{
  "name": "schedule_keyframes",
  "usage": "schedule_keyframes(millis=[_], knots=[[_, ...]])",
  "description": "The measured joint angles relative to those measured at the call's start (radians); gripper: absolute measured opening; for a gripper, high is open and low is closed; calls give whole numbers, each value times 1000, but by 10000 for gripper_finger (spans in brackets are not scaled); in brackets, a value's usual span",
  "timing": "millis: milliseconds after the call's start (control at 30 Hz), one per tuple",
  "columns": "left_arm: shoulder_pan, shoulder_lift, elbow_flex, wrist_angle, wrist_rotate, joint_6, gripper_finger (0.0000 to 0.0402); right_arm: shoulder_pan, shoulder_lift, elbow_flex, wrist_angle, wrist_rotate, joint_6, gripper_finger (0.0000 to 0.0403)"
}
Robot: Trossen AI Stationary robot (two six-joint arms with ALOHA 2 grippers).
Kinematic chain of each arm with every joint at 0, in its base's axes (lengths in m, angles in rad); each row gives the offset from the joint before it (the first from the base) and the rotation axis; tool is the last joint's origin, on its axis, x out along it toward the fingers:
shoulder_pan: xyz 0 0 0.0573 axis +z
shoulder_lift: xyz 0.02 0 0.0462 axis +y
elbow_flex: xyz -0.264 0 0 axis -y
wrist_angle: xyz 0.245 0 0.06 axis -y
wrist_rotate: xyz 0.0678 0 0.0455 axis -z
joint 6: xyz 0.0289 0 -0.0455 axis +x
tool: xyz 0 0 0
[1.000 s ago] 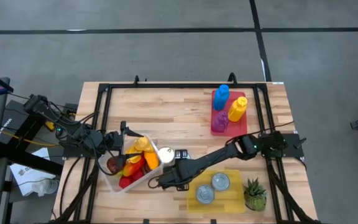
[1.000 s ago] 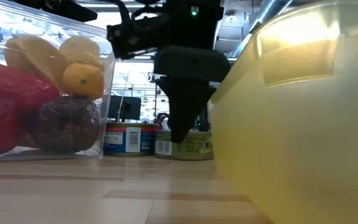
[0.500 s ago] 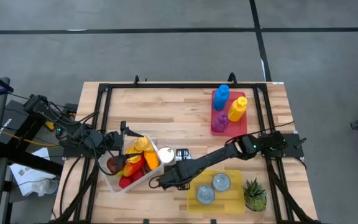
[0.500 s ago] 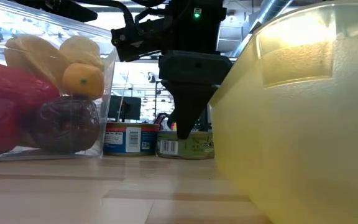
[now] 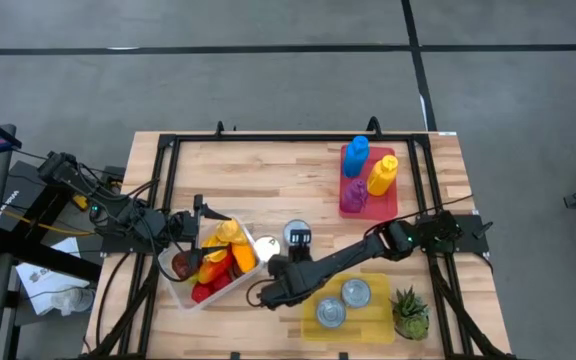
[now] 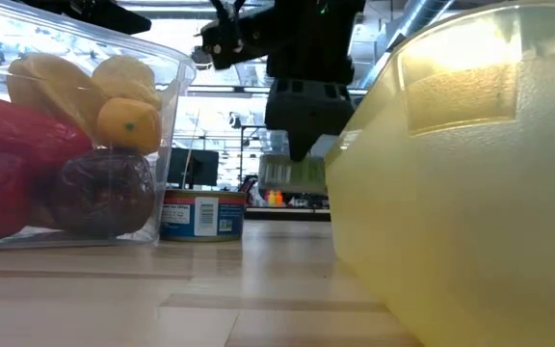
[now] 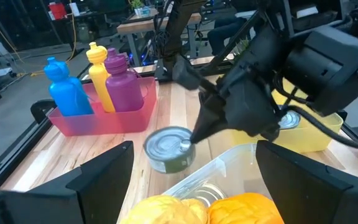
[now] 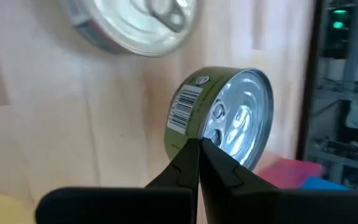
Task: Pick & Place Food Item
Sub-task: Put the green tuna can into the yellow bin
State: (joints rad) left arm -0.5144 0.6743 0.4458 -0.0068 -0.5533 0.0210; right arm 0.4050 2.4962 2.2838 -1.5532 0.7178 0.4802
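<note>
A: What has the right gripper (image 8: pixel 197 144) got?

B: Its fingers are pinched on the rim of a green can (image 8: pixel 222 118), lifted clear of the table (image 5: pixel 268 175), just right of the clear fruit bin (image 5: pixel 173 285).

A: And the other can?

B: A second can (image 5: pixel 266 247) stands beside the bin, left of the lifted one.

A: The left gripper (image 7: pixel 188 186)?

B: Spread wide, hovering over the fruit (image 7: pixel 197 208) in the bin.

No wording can be read anywhere. The green can (image 8: pixel 219 121) shows only a barcode on its label, and the blue-labelled can (image 6: pixel 200 215) carries print too blurred to make out.
</note>
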Motion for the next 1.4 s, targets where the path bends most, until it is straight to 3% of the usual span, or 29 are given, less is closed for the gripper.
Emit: schedule_keyframes(millis=[400,833,1133,1233,1333,1400], knots=[[0,0,0,-1,0,0,329,47,-34,69,-13,-30,3,1],[0,0,0,0,0,0,329,142,-203,73,-14,-288,29,0],[0,0,0,3,34,-23,329,111,-201,72,73,-458,36,0],[0,33,0,52,101,-27,329,114,-199,70,109,-390,10,0],[0,81,0,87,126,-6,329,132,-207,72,292,-206,-64,0],[0,100,0,95,133,-2,329,145,-211,72,457,-146,-162,0]])
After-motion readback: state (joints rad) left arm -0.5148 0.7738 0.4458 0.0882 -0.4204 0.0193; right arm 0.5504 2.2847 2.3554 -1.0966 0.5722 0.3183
